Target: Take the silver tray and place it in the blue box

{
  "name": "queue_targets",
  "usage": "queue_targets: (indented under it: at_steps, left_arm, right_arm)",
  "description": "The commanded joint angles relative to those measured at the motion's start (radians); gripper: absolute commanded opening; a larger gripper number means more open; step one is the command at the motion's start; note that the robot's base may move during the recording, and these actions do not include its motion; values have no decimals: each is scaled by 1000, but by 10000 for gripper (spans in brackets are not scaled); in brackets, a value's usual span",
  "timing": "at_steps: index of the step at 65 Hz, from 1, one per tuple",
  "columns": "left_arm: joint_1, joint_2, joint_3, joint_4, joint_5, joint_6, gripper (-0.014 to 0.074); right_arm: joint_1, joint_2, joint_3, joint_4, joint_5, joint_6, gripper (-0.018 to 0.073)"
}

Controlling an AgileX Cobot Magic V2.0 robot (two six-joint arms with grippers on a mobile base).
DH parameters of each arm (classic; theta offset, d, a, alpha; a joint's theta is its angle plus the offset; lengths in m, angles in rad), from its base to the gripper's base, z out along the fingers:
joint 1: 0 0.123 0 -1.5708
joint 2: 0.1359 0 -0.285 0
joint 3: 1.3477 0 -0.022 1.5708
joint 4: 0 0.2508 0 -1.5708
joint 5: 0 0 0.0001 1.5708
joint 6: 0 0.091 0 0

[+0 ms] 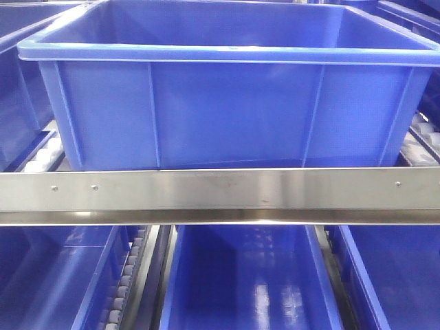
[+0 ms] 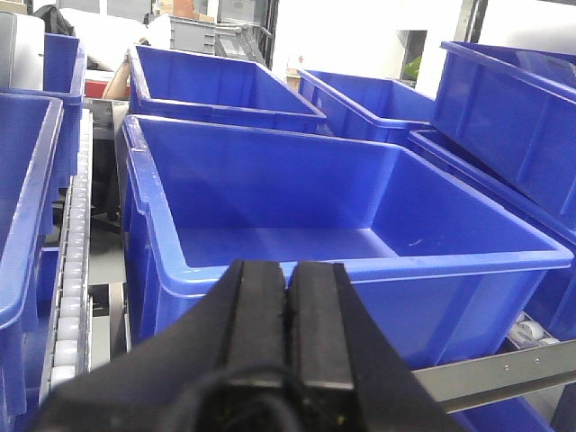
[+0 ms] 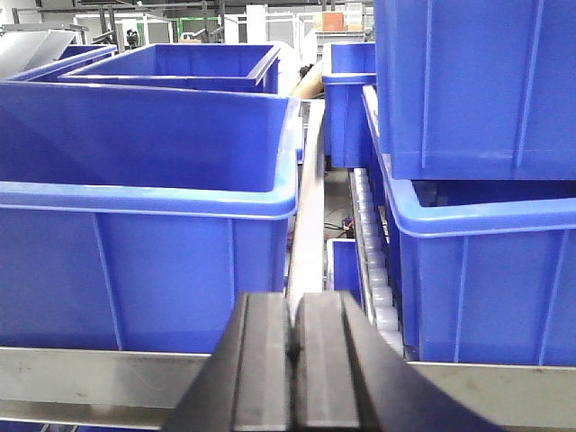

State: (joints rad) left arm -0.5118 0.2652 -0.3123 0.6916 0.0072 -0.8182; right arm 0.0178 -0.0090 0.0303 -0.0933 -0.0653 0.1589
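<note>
I see no silver tray; both left gripper (image 2: 290,297) and right gripper (image 3: 293,346) are pressed together, empty. Blue box (image 1: 220,89) fills centre frame. I'd expect stiff, slick plastic; pinch its rim.

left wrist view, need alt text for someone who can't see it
A closed black pincer fills the bottom centre, its fingers pressed together and holding nothing, aimed at a large empty blue box. More blue boxes stand behind and on both sides, a roller track runs along the left, and no silver tray is visible.
</note>
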Motion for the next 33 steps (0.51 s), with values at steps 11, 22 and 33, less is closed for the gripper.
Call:
queue_targets:
  at_steps: [11, 22, 33]
  left_arm:
    - [-1, 7, -29, 8, -71, -1, -97]
    - [-1, 7, -29, 8, -71, -1, -97]
    - [-1, 7, -29, 8, -71, -1, -97]
  right_arm:
    - [-4, -15, 3, -11, -76, 5, 52]
    - [-4, -15, 3, -11, -77, 5, 52]
    - [-4, -15, 3, -11, -77, 5, 52]
